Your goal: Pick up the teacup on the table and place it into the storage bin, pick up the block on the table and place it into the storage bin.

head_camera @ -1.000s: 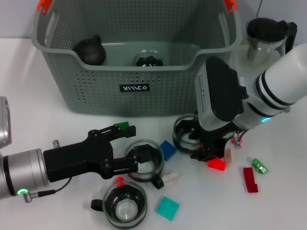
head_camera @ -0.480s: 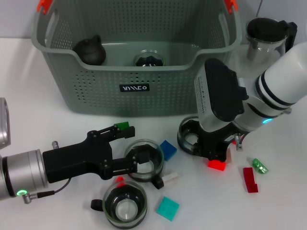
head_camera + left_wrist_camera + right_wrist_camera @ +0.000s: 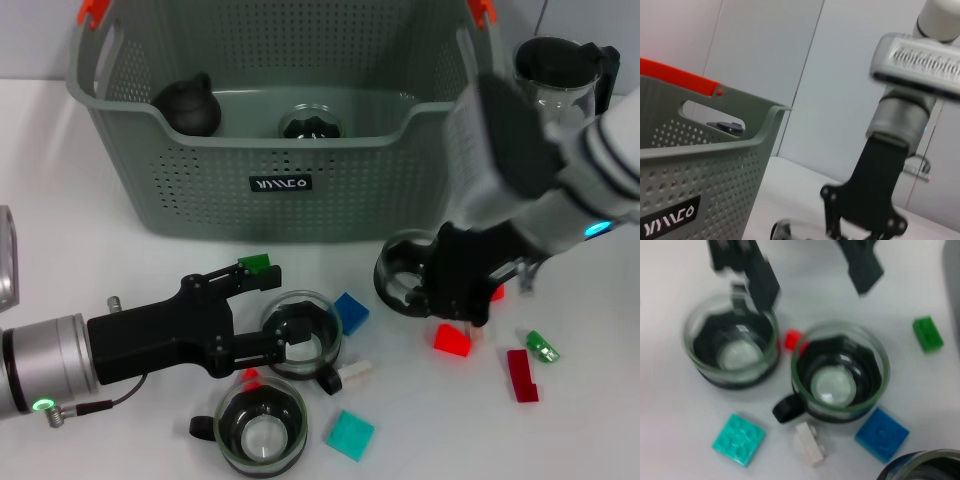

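A glass teacup point(image 3: 403, 272) hangs tilted just above the table in front of the storage bin point(image 3: 280, 185), and my right gripper point(image 3: 432, 288) is shut on it; its rim point(image 3: 920, 466) shows at the right wrist view's edge. Two more teacups stand on the table, one point(image 3: 302, 338) beside a blue block point(image 3: 350, 312) and one point(image 3: 262, 430) nearer the front. My left gripper point(image 3: 285, 303) stays open low beside the first of these, one finger overlapping its rim. A red block point(image 3: 452, 340) lies below the right gripper.
The bin holds a black pot point(image 3: 188, 105) and a glass cup point(image 3: 310, 123). A glass teapot point(image 3: 555, 75) stands at the back right. Loose blocks lie about: teal point(image 3: 349, 435), white point(image 3: 355, 372), green point(image 3: 258, 263), dark red point(image 3: 520, 375), small green point(image 3: 541, 346).
My right gripper has risen with the teacup off the table, and the arm has swung up and to the right. The left arm has stayed where it was.
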Action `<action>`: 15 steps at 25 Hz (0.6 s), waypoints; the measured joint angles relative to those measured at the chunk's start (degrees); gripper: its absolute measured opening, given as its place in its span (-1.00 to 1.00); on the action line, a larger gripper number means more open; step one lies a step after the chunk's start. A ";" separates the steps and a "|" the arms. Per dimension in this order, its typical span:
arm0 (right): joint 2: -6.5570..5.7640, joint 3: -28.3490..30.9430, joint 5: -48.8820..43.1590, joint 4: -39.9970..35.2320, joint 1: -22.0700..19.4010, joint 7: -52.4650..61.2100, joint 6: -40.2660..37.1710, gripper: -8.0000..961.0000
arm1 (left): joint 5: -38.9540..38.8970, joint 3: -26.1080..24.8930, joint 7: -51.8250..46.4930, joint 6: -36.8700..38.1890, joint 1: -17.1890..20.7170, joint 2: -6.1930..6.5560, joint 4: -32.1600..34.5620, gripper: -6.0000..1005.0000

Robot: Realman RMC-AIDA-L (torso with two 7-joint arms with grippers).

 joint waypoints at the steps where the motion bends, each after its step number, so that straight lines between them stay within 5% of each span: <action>1: -0.03 2.10 0.03 -1.60 -0.37 -0.12 -2.64 -0.87 | 0.00 0.00 0.00 0.01 0.01 0.00 0.00 0.61; 9: -1.45 22.63 13.71 -12.58 1.37 1.60 -24.66 -0.87 | 0.04 0.07 -0.04 0.05 -0.07 0.01 0.00 0.61; 15: -6.68 30.69 35.23 -7.05 5.54 10.62 -23.47 -0.87 | 0.02 0.10 -0.03 0.04 -0.30 -0.05 0.00 0.61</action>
